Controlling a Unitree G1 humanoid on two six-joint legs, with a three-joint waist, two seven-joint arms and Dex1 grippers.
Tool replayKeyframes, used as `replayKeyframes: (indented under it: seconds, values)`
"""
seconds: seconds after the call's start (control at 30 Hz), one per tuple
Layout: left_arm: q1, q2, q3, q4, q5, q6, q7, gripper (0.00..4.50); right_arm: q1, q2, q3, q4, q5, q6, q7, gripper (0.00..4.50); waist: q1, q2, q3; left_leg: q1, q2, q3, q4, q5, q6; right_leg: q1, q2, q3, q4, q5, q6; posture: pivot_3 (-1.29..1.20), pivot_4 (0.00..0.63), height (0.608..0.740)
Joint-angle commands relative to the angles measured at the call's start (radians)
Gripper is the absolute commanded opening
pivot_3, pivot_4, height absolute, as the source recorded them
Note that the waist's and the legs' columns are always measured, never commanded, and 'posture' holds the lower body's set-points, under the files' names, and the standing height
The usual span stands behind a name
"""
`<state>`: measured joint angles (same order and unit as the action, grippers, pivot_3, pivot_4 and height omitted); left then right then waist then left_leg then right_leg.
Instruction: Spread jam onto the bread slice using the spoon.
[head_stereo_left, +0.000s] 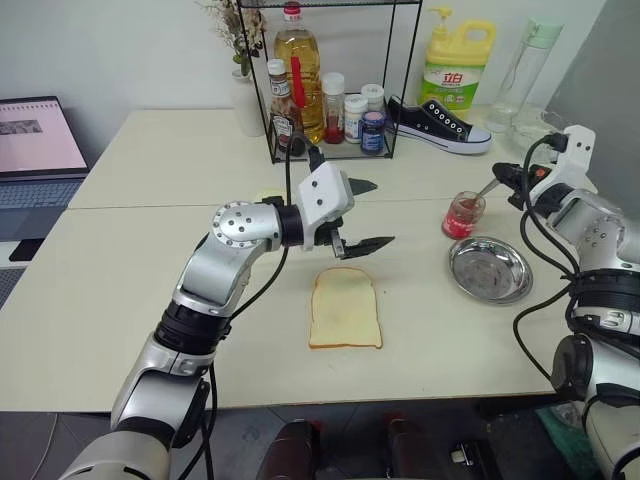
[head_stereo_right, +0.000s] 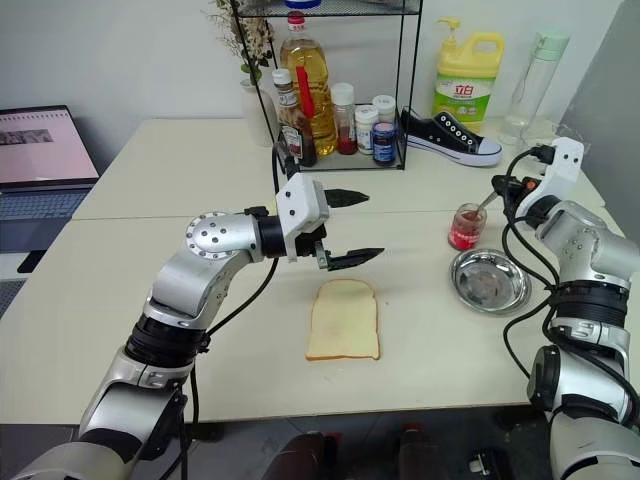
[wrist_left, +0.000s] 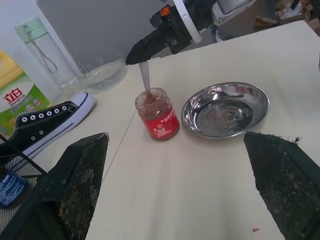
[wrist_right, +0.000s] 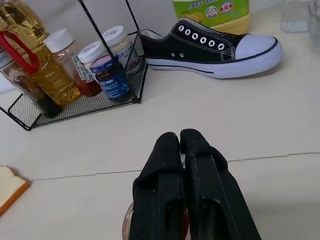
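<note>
Bread, a pale cream square slice with a rounded top and thin tan crust (head_stereo_left: 346, 308), lies flat on the cream worktop (head_stereo_left: 120, 270) in front of the robot, its surface bare of any red. Just above and behind it hangs the left end effector (head_stereo_left: 364, 213), pointing toward the robot's right with its two black fingers spread wide and nothing between them.

To the right of the slice sits a round shiny steel dish (head_stereo_left: 490, 269), with faint reddish traces on its floor in the left wrist view. Just behind the dish, nearly touching its rim, stands a small glass jar of red jam (head_stereo_left: 463, 215), open at the top. The thin silver handle of the small metal spoon (wrist_left: 145, 77) rises from the jar mouth, its bowl down in the jam. The right end effector (wrist_left: 136, 54) is clamped shut on the top of that handle, directly above the jar; the right wrist view shows its two black fingers (wrist_right: 165, 185) pressed together.

At the back of the worktop a black wire rack (head_stereo_left: 330, 80) holds an oil bottle and several small jars. Beside it lie a black-and-white canvas sneaker (head_stereo_left: 440, 126), a yellow detergent bottle (head_stereo_left: 457, 65) and a clear water bottle (head_stereo_left: 525, 70). An open laptop (head_stereo_left: 38, 150) sits at the far left.
</note>
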<state>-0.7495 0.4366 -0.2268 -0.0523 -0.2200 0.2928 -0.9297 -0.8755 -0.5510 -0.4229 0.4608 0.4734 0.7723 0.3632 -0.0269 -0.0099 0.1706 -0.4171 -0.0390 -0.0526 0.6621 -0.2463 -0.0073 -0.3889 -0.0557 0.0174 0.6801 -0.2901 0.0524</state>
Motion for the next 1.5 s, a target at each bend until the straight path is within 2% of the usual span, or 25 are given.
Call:
replayKeyframes:
  seconds: [0.03, 0.47, 0.6, 0.7, 0.77, 0.87, 1.03, 1.1, 1.2, 1.33, 1.5]
  values:
    - [-0.024, 0.001, 0.023, -0.003, -0.005, -0.025, -0.009, 4.50, -0.045, -0.030, -0.084, -0.040, 0.059, 0.022, -0.040, 0.03, 0.000, 0.000, 0.000, 0.000, 0.000, 0.000, 0.000, 0.000, 0.000, 0.000, 0.000, 0.000, 0.000, 0.000, 0.000, 0.00, 0.150, 0.740]
    - [-0.027, 0.029, 0.051, 0.028, -0.023, -0.031, -0.048, 4.50, -0.071, 0.027, -0.371, -0.059, 0.307, 0.152, -0.294, 0.03, -0.001, 0.000, 0.000, 0.000, 0.000, 0.000, 0.000, 0.000, 0.000, 0.000, 0.000, 0.000, 0.000, 0.000, 0.000, 0.00, 0.150, 0.740]
    - [-0.010, 0.060, 0.075, 0.028, -0.041, -0.026, -0.078, 4.50, -0.079, 0.067, -0.444, -0.126, 0.417, 0.188, -0.386, 0.03, -0.001, 0.000, 0.000, 0.000, 0.001, 0.000, -0.001, 0.000, 0.000, 0.000, 0.000, 0.000, 0.000, 0.000, 0.000, 0.00, 0.150, 0.740]
    - [0.032, 0.098, 0.106, -0.009, -0.076, 0.007, -0.102, 4.50, -0.074, 0.112, -0.451, -0.232, 0.516, 0.244, -0.455, 0.03, -0.003, 0.000, 0.000, 0.000, 0.000, 0.000, -0.001, 0.000, 0.000, 0.000, 0.000, 0.000, 0.000, 0.000, 0.000, 0.00, 0.150, 0.740]
    - [0.088, 0.141, 0.145, -0.064, -0.115, 0.036, -0.117, 4.50, -0.048, 0.152, -0.409, -0.348, 0.581, 0.308, -0.485, 0.03, -0.009, 0.001, 0.000, 0.000, 0.001, 0.001, -0.001, 0.000, 0.000, -0.001, 0.000, 0.001, 0.000, 0.000, 0.000, 0.00, 0.150, 0.740]
    - [0.235, 0.233, 0.211, -0.169, -0.163, 0.108, -0.132, 4.50, 0.037, 0.205, -0.280, -0.563, 0.679, 0.413, -0.487, 0.03, -0.016, 0.003, 0.001, 0.000, 0.003, 0.000, -0.003, 0.000, 0.000, -0.002, 0.000, 0.001, 0.000, 0.000, 0.000, 0.00, 0.150, 0.740]
    - [0.429, 0.323, 0.295, -0.313, -0.236, 0.182, -0.129, 4.50, 0.123, 0.286, -0.115, -0.771, 0.768, 0.438, -0.527, 0.03, -0.012, 0.003, 0.001, 0.000, 0.006, -0.001, -0.002, 0.000, 0.000, -0.001, 0.001, 0.001, 0.000, 0.000, -0.001, 0.00, 0.150, 0.740]
    - [0.536, 0.351, 0.340, -0.380, -0.261, 0.204, -0.124, 4.50, 0.165, 0.287, 0.002, -0.866, 0.763, 0.451, -0.481, 0.03, -0.008, 0.003, 0.001, 0.000, 0.005, -0.001, -0.001, 0.000, 0.000, -0.001, 0.001, 0.001, 0.000, 0.000, -0.001, 0.00, 0.150, 0.740]
    - [0.693, 0.373, 0.397, -0.473, -0.285, 0.222, -0.112, 4.50, 0.246, 0.227, 0.187, -0.989, 0.685, 0.426, -0.354, 0.03, -0.003, 0.003, 0.001, 0.000, 0.005, -0.002, -0.002, 0.000, 0.000, -0.001, 0.000, 0.001, -0.001, 0.000, -0.001, 0.00, 0.150, 0.740]
    - [0.828, 0.366, 0.436, -0.537, -0.296, 0.225, -0.076, 4.50, 0.371, 0.083, 0.446, -1.098, 0.473, 0.270, -0.118, 0.03, 0.005, 0.002, 0.001, 0.000, 0.003, -0.004, -0.001, 0.000, 0.000, 0.001, -0.001, 0.000, -0.002, 0.000, -0.001, 0.00, 0.150, 0.740]
    - [0.905, 0.352, 0.450, -0.582, -0.296, 0.214, -0.032, 4.50, 0.455, 0.012, 0.616, -1.061, 0.237, 0.016, 0.089, 0.03, 0.002, 0.002, 0.001, 0.001, 0.002, -0.005, -0.001, 0.000, 0.000, 0.001, -0.001, -0.001, -0.001, 0.000, -0.001, 0.00, 0.150, 0.740]
